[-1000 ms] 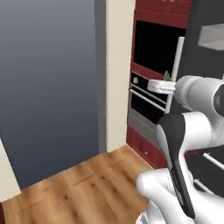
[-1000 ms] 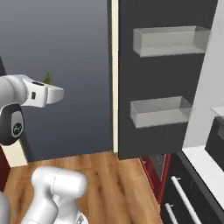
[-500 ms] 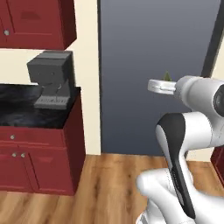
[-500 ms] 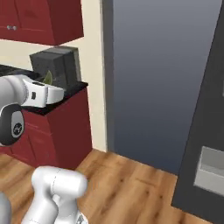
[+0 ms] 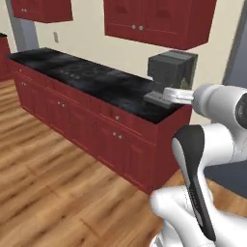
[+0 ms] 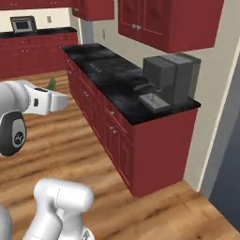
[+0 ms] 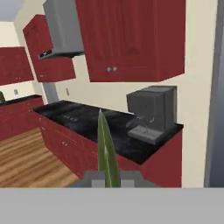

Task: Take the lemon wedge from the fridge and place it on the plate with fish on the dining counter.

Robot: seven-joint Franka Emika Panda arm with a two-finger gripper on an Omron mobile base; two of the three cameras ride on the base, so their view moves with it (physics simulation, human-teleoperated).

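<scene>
In the hand view the lemon wedge [image 7: 106, 148] is a thin yellow-green sliver standing up from my gripper [image 7: 109, 178], which is shut on it. From the right base view the wedge [image 6: 51, 84] pokes up as a small green tip above the gripper [image 6: 60, 101], held high over the wooden floor. In the left base view the gripper [image 5: 169, 95] hangs in front of the wall counter's end. The fridge [image 6: 230, 154] is out of view. The plate with fish and the dining counter are out of view.
A run of red cabinets with a black stone top [image 5: 96, 82] lines the wall, with a grey coffee machine [image 6: 166, 79] at its near end and a cooktop [image 7: 72, 114] further along. Red wall cupboards [image 7: 131, 39] and a grey hood [image 7: 63, 28] hang above. Wooden floor [image 5: 43, 188] lies open to the left.
The whole picture has swung: the base has turned, so the fridge has slid off to the right and the wall counter with the coffee machine has come into view. The gripper keeps its hold on the wedge.
</scene>
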